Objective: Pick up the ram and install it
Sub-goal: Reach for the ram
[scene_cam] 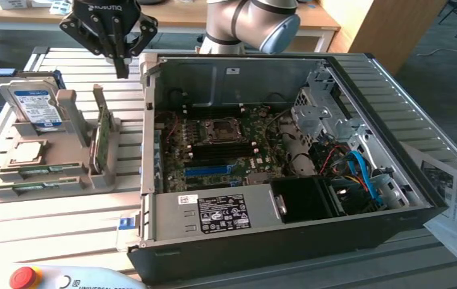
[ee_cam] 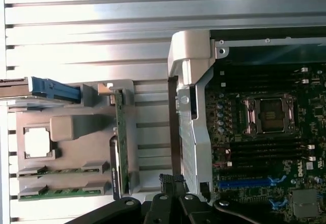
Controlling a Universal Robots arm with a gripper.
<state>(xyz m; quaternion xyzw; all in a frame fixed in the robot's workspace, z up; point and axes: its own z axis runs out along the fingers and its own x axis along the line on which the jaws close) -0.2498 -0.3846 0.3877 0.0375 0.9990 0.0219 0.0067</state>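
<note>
Exterior view first: the pincer (scene_cam: 121, 71) hangs high at the far end of the scene on the exterior view's left, fingers pressed together and gripping nothing. It sits over the gap between the grey holder (scene_cam: 69, 102) and the far-left corner of the open computer case (scene_cam: 236, 238). Down on the slatted worktop (scene_cam: 59, 223), the holder carries the parts. A hard drive (scene_cam: 37, 102) with a blue label stands upright at its far end, and a silver processor (scene_cam: 26, 152) lies flat in the middle. A tall green card (scene_cam: 100, 141) stands on edge along the side nearest the case. At the holder's near end, one ram stick (scene_cam: 47, 170) stands on edge in its groove with its twin (scene_cam: 40, 188) just beside it, nearer the camera. I cannot tell which of the two is the one wanted, and both are well apart from the pincer. Over to the wrist view: the closed pincer (ee_cam: 171, 183) hovers above the case wall (ee_cam: 191, 66). The ram stick (ee_cam: 63, 171) and twin (ee_cam: 61, 191) stand parallel in the holder (ee_cam: 76, 127), close to the card (ee_cam: 121, 132). Inside the case, the motherboard (ee_cam: 265, 147) lies face up, with its black memory slots beside the processor socket (ee_cam: 270, 113).
</note>
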